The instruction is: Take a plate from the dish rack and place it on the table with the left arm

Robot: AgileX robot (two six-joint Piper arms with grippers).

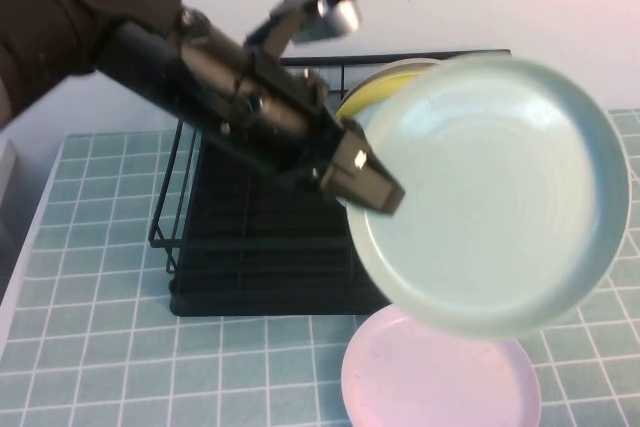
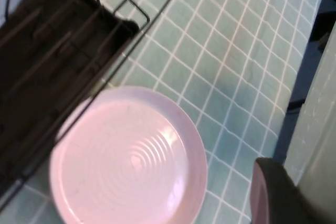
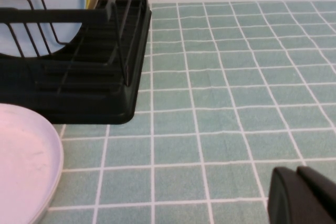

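Note:
My left gripper [image 1: 368, 183] is shut on the left rim of the pale mint-green plate [image 1: 495, 192] and holds it tilted in the air, in front of the right half of the black dish rack [image 1: 250, 247] and above the tiled table [image 1: 90, 327]. In the left wrist view one dark finger [image 2: 270, 195] shows beside the plate's pale surface [image 2: 317, 129], with the rack [image 2: 52, 51] at the left. My right gripper [image 3: 302, 195] is shut and empty, low over the tiles to the right of the rack [image 3: 79, 77]; it is out of the high view.
A pinkish-white plate [image 1: 440, 372] lies flat on the table just in front of the rack's right corner, under the held plate; it shows in both wrist views [image 2: 128, 158] [image 3: 23, 161]. A sky-blue plate [image 3: 44, 9] and a yellow-rimmed one [image 1: 365, 97] stand in the rack.

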